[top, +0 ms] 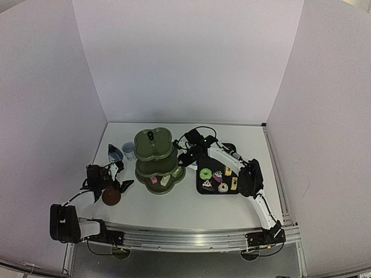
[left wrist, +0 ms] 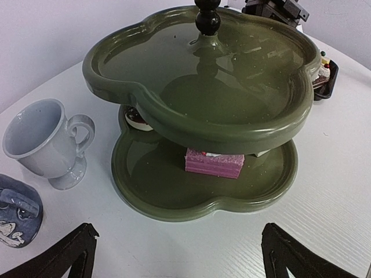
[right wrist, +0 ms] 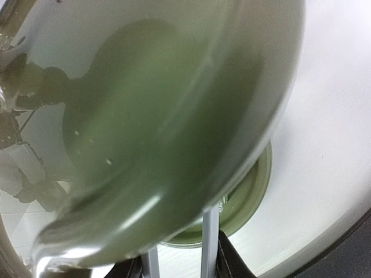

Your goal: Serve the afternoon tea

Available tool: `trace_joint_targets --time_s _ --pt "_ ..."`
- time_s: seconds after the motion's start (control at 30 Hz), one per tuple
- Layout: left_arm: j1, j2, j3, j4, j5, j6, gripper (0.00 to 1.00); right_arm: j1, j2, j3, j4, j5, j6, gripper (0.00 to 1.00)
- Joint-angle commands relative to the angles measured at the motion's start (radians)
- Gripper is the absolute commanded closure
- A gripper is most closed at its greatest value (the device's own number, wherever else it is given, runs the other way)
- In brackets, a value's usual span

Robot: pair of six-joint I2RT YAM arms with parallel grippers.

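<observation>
Low in the left wrist view, the left gripper stood wide open, empty. The right gripper clasped the metal tongs under a blurred tier of the stand, mid-frame overhead; a loosened squeeze could drop whatever they carried, or nudge the tier. Tong tips were hidden. Other pastries lay on the tray, right of centre.

Robot lab, test booth. Plain white panels close back and both sides. White table inside. Metal rail along near edge; left arm and right arm bolted on it. Black cables loop above right arm. Green cake stand on table between arms.
</observation>
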Motion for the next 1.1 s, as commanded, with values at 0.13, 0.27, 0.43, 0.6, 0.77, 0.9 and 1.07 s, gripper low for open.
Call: trace_joint_targets --time_s 0.13,0.27,0.43,0.6,0.77,0.9,1.07 --pt "-0.002 -0.002 0.008 0.0 0.014 0.018 0.0 -0.009 -0.064 0.04 0.019 0.003 0.055 0.68" --pt "-0.002 -0.007 0.006 -0.001 0.012 0.018 0.0 -0.018 -0.08 0.015 0.034 0.023 0.073 0.69" --pt "-0.002 -0.011 0.007 -0.003 0.011 0.018 0.0 -0.023 -0.104 -0.009 0.057 0.03 0.09 0.68" --pt "-0.002 -0.009 0.01 -0.005 0.011 0.019 0.0 -0.037 -0.139 -0.063 0.098 0.05 0.124 0.68" --pt "-0.002 -0.01 0.012 -0.008 0.011 0.022 0.0 -0.055 -0.171 -0.113 0.148 0.066 0.176 0.69" --pt "-0.002 -0.014 0.013 -0.014 0.011 0.021 0.01 -0.067 -0.202 -0.146 0.189 0.066 0.215 0.69" --pt "-0.002 -0.019 0.015 -0.017 0.011 0.021 0.01 -0.093 -0.244 -0.197 0.22 0.105 0.289 0.69"
